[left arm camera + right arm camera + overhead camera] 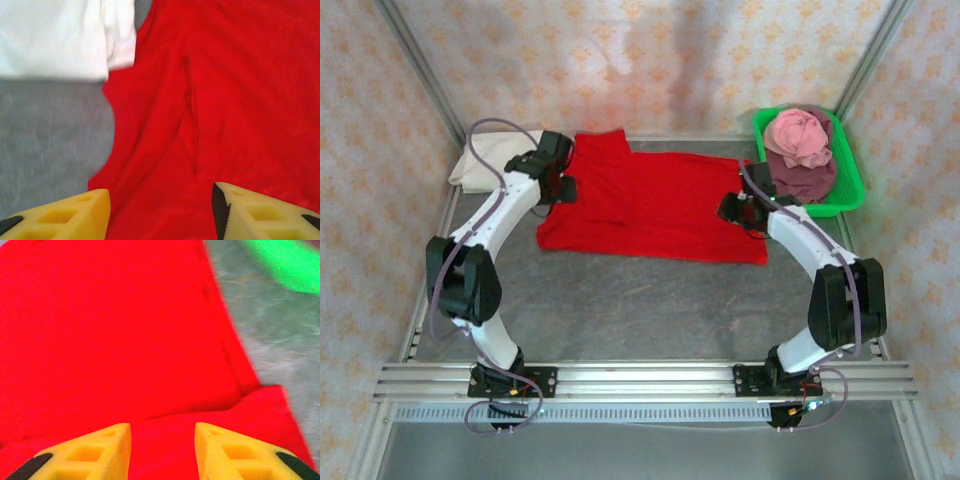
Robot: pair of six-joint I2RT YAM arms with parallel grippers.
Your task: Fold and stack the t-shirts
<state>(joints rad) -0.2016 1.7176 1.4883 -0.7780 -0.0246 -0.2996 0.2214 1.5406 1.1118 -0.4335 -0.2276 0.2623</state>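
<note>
Red cloth takes up the middle of the grey table (pixel 650 310): the red t-shirt (pixel 650 205) lies flat toward the far side, partly folded, with one layer doubled over another and a sleeve pointing away at its left end. The left gripper (pixel 159 210) hangs over that left end and the right gripper (pixel 161 440) over the right end. Both have their yellow fingers spread, with nothing pinched between them and only bare red fabric showing in the gap. The cream-white t-shirt (pixel 485 160) sits folded in the far left corner, just beside the red sleeve. The pink t-shirt (pixel 798 135) and the maroon t-shirt (pixel 805 178) are heaped in the green tray (pixel 845 190) at the far right. The main risk is probably a poor pinch. If a finger catches only the top layer, a lift would likely peel the fold open rather than carry it over. If the two arms rise or travel unevenly, the soft cloth could skew and leave a crooked edge. The left end lies close to the cream shirt, so a dragged sleeve could disturb that finished fold. A fingertip low on the fabric could also snag it and bunch it.
</note>
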